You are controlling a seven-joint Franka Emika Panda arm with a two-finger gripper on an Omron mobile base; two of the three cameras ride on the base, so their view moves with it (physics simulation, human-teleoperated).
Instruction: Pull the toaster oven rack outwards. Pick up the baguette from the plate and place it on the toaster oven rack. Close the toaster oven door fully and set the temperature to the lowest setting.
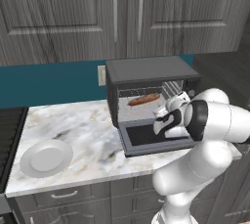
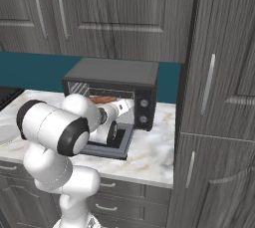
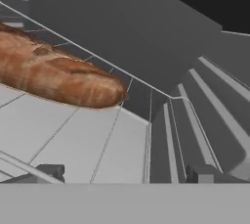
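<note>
Baguette [image 3: 58,78] lies on toaster oven rack [image 3: 97,140] inside the cavity; pincer [image 3: 127,171] spread open, empty (placing looks done). Next: back out, lift toaster oven door [image 1: 151,137] shut

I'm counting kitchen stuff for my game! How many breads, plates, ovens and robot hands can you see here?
Bread: 1, the baguette on the toaster oven rack
Plates: 1, the white plate on the counter
Ovens: 1, the toaster oven, door down
Robot hands: 1, the hand, open
Total: 4
</note>
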